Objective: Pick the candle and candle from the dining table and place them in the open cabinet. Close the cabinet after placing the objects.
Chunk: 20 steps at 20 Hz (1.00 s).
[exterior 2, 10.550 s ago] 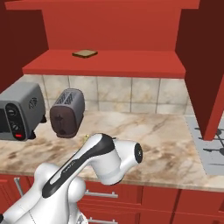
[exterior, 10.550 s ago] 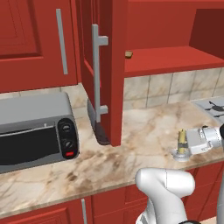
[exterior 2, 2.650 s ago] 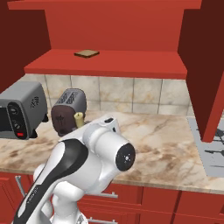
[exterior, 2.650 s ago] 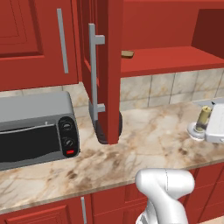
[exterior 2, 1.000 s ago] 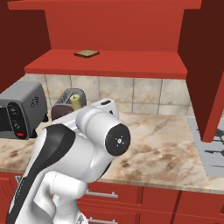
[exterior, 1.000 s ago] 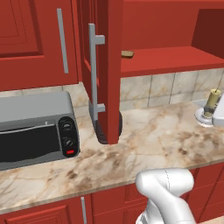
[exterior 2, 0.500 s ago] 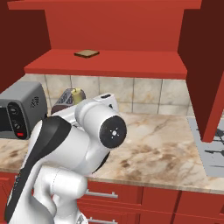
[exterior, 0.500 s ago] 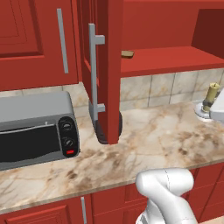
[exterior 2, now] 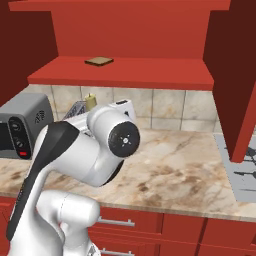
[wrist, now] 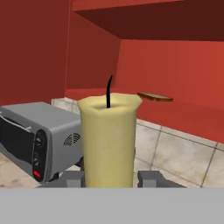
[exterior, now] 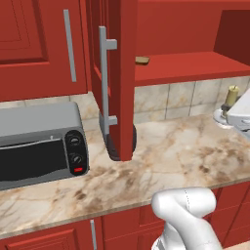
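Showing wick on candle [wrist: 109, 140] btwn fingers [wrist: 151, 178]: hand view.

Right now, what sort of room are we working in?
A home kitchen, by the look of it: a marbled stone counter with a tiled backsplash, a grey toaster oven, and red wall cabinets above.

Grey toaster oven [exterior: 41, 145] down on the marbled counter [exterior: 185, 151], off to the left of the claw and lower than it. Flat brown slab [wrist: 155, 97] up and a bit right of the claw, further back. Beige tile backsplash [exterior 2: 165, 116] running behind. Stovetop corner [exterior 2: 242, 172] way off right.
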Motion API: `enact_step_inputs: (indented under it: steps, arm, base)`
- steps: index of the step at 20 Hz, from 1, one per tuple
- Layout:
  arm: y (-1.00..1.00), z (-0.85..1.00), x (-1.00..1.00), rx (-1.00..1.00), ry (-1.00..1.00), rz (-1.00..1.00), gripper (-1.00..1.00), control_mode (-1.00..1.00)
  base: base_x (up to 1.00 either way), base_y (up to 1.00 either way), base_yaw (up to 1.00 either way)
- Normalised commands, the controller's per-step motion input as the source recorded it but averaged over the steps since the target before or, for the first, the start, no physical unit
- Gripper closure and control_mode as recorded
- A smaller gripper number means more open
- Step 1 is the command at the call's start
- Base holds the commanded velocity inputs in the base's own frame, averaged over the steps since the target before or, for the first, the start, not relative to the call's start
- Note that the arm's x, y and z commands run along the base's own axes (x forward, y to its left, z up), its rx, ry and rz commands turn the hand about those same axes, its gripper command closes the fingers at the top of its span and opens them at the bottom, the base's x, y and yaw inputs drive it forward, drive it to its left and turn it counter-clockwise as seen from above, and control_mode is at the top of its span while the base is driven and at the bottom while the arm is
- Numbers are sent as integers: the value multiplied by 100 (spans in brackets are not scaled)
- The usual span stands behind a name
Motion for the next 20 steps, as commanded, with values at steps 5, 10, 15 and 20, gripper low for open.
enact_step_inputs:
  steps: [5,10,15,20]
  arm:
    - [-7,8,21,0,0,-2,100,-100]
    - [-12,12,17,0,0,-2,100,-100]
    - [-11,10,20,0,1,-1,100,-100]
    - [-1,0,24,0,0,-1,100,-100]
  base:
    - [0,0,0]
    - [0,0,0]
    - [0,0,0]
    - [0,0,0]
